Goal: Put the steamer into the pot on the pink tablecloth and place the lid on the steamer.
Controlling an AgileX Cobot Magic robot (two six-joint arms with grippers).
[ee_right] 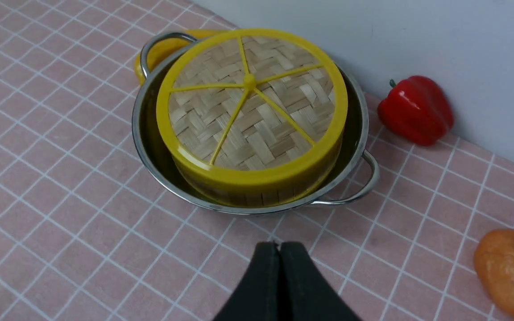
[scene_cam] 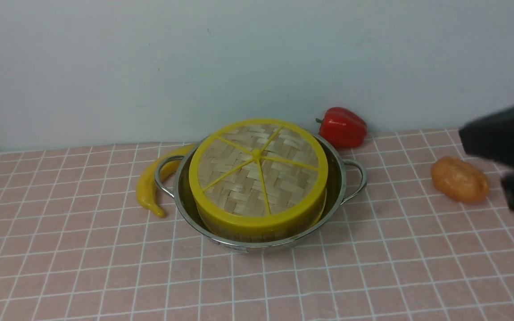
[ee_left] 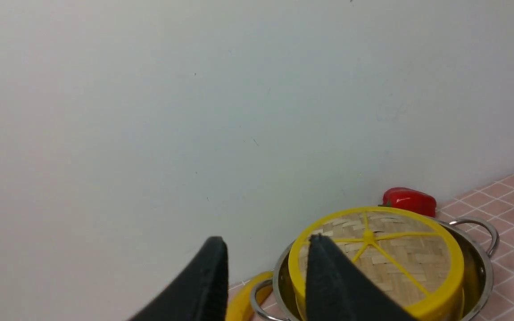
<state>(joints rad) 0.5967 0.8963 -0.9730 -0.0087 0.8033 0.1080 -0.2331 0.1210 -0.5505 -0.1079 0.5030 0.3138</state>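
The shiny steel pot [scene_cam: 338, 185] stands on the pink tablecloth [scene_cam: 105, 267] in the middle. The steamer [scene_cam: 279, 232] sits inside it, with only its bamboo side wall showing under the lid. The woven lid [scene_cam: 257, 171] with yellow rim and spokes lies flat on the steamer. My right gripper [ee_right: 278, 245] is shut and empty above the cloth, to the right of the pot [ee_right: 150, 147] and apart from it. My right arm is a dark blur at the right edge [scene_cam: 513, 147]. My left gripper [ee_left: 267, 240] is open and empty, raised well away from the lid [ee_left: 386, 254].
A yellow banana-shaped toy [scene_cam: 147, 187] lies against the pot's left handle. A red bell pepper [scene_cam: 342, 127] sits behind the pot by the wall. An orange potato-like toy [scene_cam: 460, 179] lies on the cloth at the right. A pale wall closes the back.
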